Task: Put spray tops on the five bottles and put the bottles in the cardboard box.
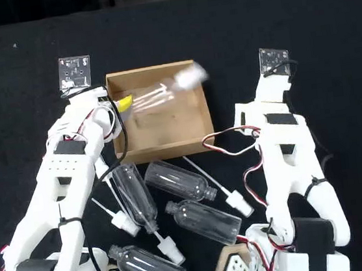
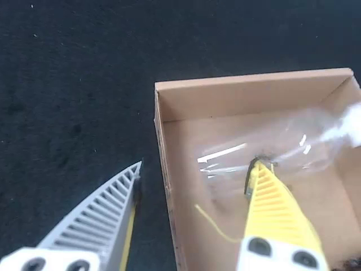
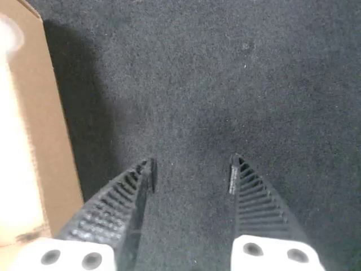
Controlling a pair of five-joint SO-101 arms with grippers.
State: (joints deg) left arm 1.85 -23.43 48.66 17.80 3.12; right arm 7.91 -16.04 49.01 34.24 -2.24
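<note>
Left arm (image 1: 62, 182) extends to the cardboard box (image 1: 170, 151). Left gripper (image 2: 196, 168) is spread wide and straddles one side wall of the box. Right arm (image 1: 288, 156) stands beside the opposite wall, with right gripper (image 3: 192, 166) parted and holding nothing.

Clear plastic bottle (image 1: 157, 97), white spray top (image 1: 191, 77) fitted, blurred inside the open brown cardboard box (image 1: 163, 152).
Four uncapped clear bottles (image 1: 135, 196) (image 1: 179, 180) (image 1: 204, 221) (image 1: 147, 268) and four loose white spray tops (image 1: 238, 202) (image 1: 123, 222) (image 1: 170, 248) lie just near of it.
</note>
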